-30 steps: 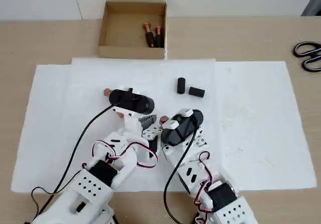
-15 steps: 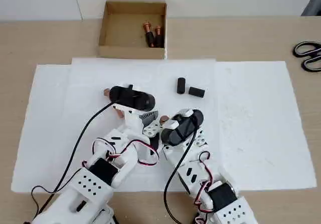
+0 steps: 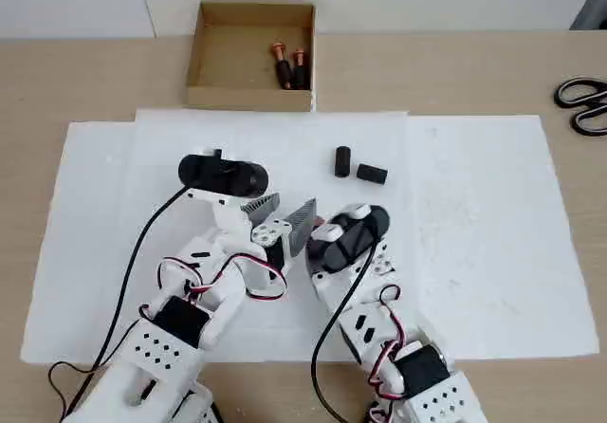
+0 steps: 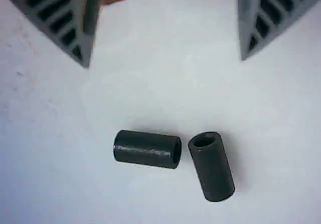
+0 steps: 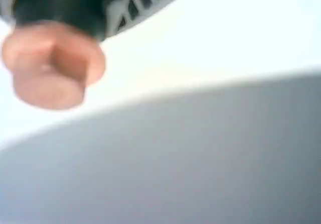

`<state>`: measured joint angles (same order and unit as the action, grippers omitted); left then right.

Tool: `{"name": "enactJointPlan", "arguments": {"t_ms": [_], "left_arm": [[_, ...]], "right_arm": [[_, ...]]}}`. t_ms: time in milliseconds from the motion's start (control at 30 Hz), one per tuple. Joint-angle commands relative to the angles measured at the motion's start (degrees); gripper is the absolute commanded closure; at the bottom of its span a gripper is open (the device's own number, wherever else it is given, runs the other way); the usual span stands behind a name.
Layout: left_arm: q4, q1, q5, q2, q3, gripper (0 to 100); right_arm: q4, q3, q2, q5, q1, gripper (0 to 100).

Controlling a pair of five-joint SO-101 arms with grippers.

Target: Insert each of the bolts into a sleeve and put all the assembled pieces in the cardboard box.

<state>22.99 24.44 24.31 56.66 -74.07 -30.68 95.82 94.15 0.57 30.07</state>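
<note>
The left tool (image 3: 283, 216) hung released over the white paper sheet (image 3: 474, 214), its grey ribbed fingers (image 4: 65, 23) spread wide apart with nothing between them. Just beyond its fingertips, in the left wrist view, lay two short black cylindrical sleeves. One (image 4: 148, 148) lay on its side, and the other (image 4: 211, 164) sat just beside it at an angle with its open end toward the first. From the high view, that same pair (image 3: 342, 161) (image 3: 371, 173) sat on the paper past both arms, on the way to the box.

Right alongside, the right tool (image 5: 85, 8) was clenched on an assembled piece (image 5: 52, 71), a black sleeve with a copper-coloured bolt head poking out of its end, held off the paper. A sliver of that copper colour showed next to one left finger in the left wrist view.

Up at the far edge of the wooden bench (image 3: 455, 72), the open brown cardboard box (image 3: 194, 63) held two finished bolt-and-sleeve pieces (image 3: 281, 64) (image 3: 300, 67) lying side by side near its right wall. A pair of black-handled scissors (image 3: 583, 105) rested off the paper at the far right.
</note>
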Motion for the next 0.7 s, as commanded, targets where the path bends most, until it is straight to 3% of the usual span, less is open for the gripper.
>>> {"name": "enactJointPlan", "arguments": {"t_ms": [0,367,533,667], "left_arm": [[1.0,-1.0,0.1,1.4,2.4,82],[10.7,-14.9,0.1,1.5,2.8,82],[12.6,-18.2,0.1,1.5,2.8,82],[12.6,-18.5,0.1,1.5,2.8,82]], "right_arm": [[0.4,-0.9,1.2,-0.4,-2.1,99.5],[-9.4,-18.2,-3.2,2.8,-5.4,99.5],[-8.0,-33.1,-20.2,6.2,-8.0,99.5],[1.7,-44.8,-37.8,6.2,-9.4,99.5]]}}
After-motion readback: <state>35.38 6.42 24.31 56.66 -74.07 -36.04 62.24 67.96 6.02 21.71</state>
